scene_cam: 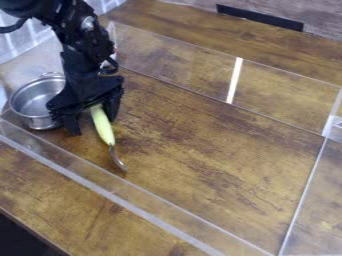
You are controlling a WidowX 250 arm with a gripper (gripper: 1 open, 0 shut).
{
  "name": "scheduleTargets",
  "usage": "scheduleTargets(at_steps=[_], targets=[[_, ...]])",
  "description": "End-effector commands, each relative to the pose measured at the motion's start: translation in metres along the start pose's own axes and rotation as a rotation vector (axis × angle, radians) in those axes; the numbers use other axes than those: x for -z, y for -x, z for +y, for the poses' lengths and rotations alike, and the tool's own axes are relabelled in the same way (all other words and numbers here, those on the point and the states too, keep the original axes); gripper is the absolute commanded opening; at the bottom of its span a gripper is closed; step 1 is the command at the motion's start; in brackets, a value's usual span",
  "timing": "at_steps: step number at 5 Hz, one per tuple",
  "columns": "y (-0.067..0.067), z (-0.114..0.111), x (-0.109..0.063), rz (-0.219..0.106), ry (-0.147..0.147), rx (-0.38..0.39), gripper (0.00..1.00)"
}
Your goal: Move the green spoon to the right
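The black two-fingered pincer (94,122) points steeply down with its jaws spread wide, one dark finger on each side of the thick yellow-green handle of the green spoon (103,128); whether the fingers touch the handle cannot be told. The spoon is tipped on its side on the brown wooden tabletop (201,150), its handle toward eleven o'clock and its small silver bowl toward five o'clock, just beyond the fingertips. At nine o'clock from the pincer, close beside it, stands a round shiny steel pot (36,103). The black arm (74,35) rises toward twelve o'clock.
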State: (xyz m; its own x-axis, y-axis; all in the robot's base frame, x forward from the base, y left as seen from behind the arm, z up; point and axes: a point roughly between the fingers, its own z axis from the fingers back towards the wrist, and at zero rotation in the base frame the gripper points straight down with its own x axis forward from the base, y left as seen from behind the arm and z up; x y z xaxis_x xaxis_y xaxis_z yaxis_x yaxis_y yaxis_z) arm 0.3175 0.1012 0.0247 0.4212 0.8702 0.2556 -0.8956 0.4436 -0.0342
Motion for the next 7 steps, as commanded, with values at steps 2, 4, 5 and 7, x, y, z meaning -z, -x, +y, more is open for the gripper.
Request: scheduleTargets(at_steps=[2, 4, 5, 7], targets=[[-0.007, -0.001, -0.014, 0.037, 0.018, 0.084, 0.00], [-0.004, -0.010, -0.017, 0.118, 0.014, 0.084, 1.00], [0.003, -0.016, -0.020, 0.157, 0.008, 0.044, 0.00], [0.019, -0.017, -0.018, 0.235, 0.022, 0.055, 0.00]])
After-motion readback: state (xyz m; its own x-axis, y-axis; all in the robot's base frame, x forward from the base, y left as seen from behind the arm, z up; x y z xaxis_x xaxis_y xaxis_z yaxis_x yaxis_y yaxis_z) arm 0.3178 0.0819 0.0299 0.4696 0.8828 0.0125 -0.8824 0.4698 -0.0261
